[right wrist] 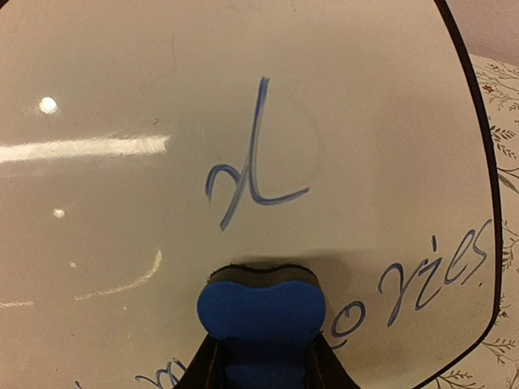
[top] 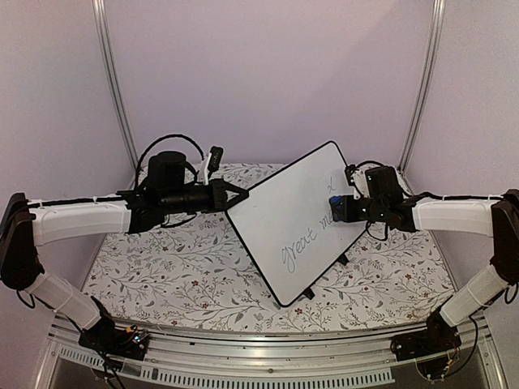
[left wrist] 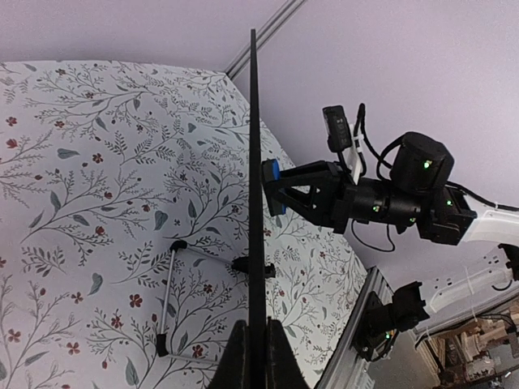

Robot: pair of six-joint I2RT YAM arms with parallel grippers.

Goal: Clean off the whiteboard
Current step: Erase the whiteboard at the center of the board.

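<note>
Left jaws clamp whiteboard (top: 292,219) rim; right jaws pinch blue eraser (right wrist: 261,312) — writing (top: 302,245) partly hidden behind it.

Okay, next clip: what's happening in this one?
The left gripper is clamped on the edge of the whiteboard, holding it tilted up. The right gripper holds a blue eraser against the board's face. Erasing is unfinished: blue cursive writing and a lone mark are on the board.

Whiteboard (top: 280,223) propped tilted, blue cursive partly erased.
</note>
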